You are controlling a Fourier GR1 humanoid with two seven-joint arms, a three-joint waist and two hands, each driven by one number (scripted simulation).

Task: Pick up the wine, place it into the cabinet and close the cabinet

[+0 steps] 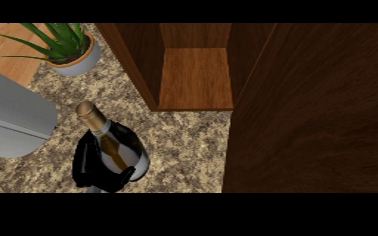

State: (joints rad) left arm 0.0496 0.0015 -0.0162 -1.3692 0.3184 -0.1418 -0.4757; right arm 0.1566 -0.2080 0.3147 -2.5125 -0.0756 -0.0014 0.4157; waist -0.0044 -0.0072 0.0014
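One head view only, and it looked steeply down at the granite counter (184,135) from close above. It faced the open cabinet (196,75) ahead, the cabinet door (303,120) filled the right, and a potted plant (70,47) sat top left.

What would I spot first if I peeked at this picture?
Probably the wine bottle at lower left, with a black hand curled round it. Next, the open wooden cabinet at top middle, its door swung out on the right, and the potted plant at top left.
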